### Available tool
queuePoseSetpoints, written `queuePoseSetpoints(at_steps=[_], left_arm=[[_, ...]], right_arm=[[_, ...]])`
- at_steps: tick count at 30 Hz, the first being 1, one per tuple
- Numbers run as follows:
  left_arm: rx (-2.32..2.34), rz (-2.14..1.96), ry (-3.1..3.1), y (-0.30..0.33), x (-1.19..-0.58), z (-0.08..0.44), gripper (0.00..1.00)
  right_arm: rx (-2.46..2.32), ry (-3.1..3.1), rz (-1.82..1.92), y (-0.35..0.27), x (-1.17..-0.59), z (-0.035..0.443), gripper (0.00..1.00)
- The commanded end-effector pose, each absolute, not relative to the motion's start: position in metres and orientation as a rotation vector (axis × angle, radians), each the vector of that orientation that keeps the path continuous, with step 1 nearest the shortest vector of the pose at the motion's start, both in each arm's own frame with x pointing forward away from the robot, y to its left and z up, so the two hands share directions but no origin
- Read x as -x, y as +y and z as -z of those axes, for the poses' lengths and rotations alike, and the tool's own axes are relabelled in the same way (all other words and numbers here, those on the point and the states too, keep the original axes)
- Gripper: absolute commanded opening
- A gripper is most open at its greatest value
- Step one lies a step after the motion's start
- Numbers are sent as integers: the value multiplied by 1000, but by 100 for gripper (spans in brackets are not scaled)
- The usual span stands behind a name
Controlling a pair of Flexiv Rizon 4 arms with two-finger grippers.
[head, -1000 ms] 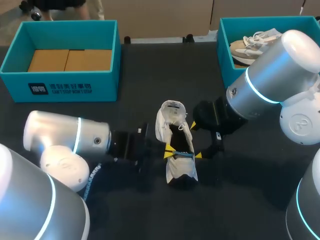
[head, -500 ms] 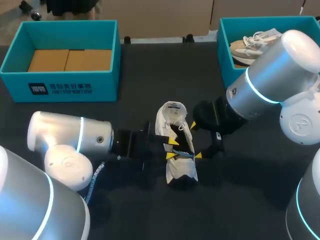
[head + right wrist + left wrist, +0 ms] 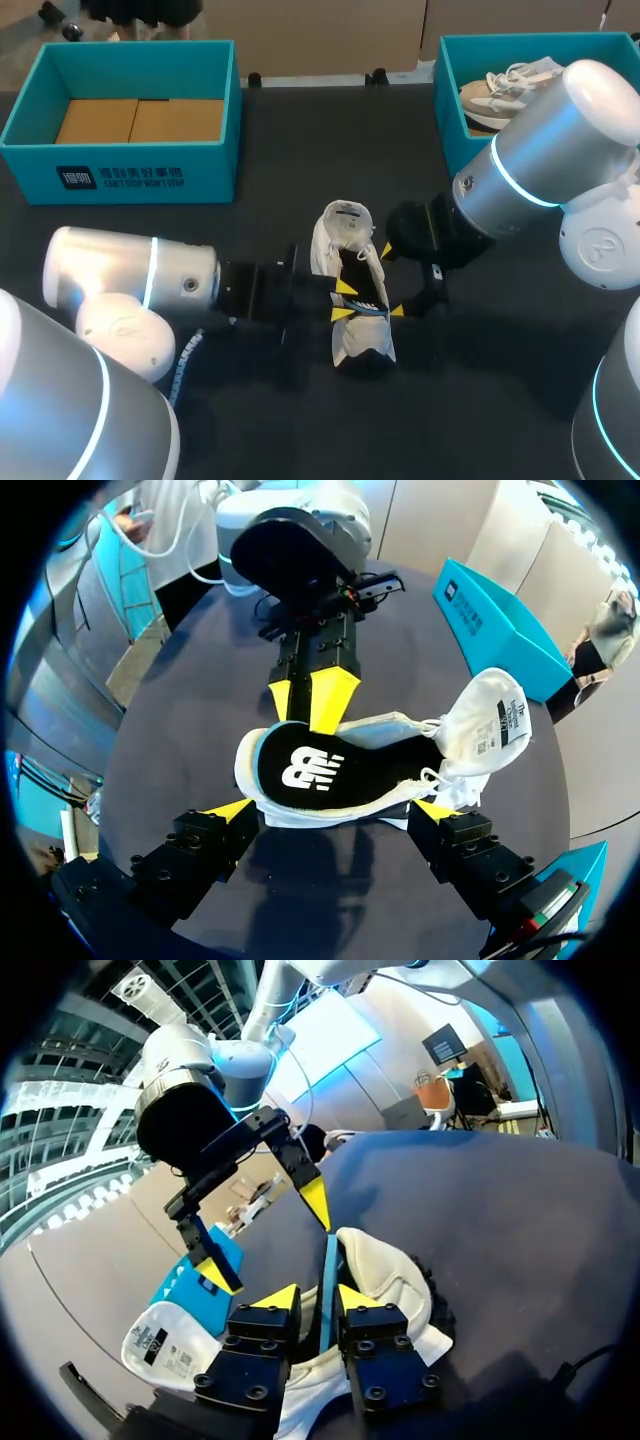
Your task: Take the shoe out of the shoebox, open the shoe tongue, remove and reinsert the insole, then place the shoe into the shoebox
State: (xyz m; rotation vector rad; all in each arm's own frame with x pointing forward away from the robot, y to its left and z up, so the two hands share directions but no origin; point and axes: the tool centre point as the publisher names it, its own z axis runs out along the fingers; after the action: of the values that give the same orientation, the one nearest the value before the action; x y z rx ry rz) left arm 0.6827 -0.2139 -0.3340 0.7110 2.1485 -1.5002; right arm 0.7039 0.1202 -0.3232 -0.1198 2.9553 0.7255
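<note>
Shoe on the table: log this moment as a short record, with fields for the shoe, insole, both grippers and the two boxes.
shoe: out of the boxes, mid-table, tongue folded out
insole: black with a blue edge, showing in the shoe's opening
left gripper: at the shoe's side, over the insole's edge; grip unclear
right gripper: open wide, at the shoe's other side
left box: cardboard inside, no shoe
right box: holds a second shoe
</note>
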Motion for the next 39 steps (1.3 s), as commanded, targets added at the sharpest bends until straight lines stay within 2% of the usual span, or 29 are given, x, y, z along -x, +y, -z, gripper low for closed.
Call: queuePoseSetpoints(at_steps=[1,2,21,23,26,28,30,35,38,39], left_arm=[[-718,1498,2161,-215,-684,334,14],[-718,1499,2164,-216,-685,335,0],[-722,1487,2199,-217,-697,357,0],[-725,1501,2190,-217,-693,352,13],[-733,1515,2175,-216,-689,344,24],[-739,1517,2163,-214,-686,338,24],[-741,1514,2159,-213,-685,334,18],[-742,1510,2164,-210,-683,333,12],[-740,1522,2180,-212,-683,337,0],[-740,1524,2190,-214,-683,341,0]], right_arm=[[120,2954,-727,121,-704,324,100],[120,2954,-727,121,-704,324,100],[120,2954,-727,121,-704,324,100],[120,2954,-727,121,-704,324,100],[120,2954,-727,121,-704,324,100],[120,2954,-727,121,-704,324,100],[120,2954,-727,121,-704,324,100],[120,2954,-727,121,-704,324,100],[120,2954,-727,121,-704,324,100],[120,2954,-727,121,-704,324,100]])
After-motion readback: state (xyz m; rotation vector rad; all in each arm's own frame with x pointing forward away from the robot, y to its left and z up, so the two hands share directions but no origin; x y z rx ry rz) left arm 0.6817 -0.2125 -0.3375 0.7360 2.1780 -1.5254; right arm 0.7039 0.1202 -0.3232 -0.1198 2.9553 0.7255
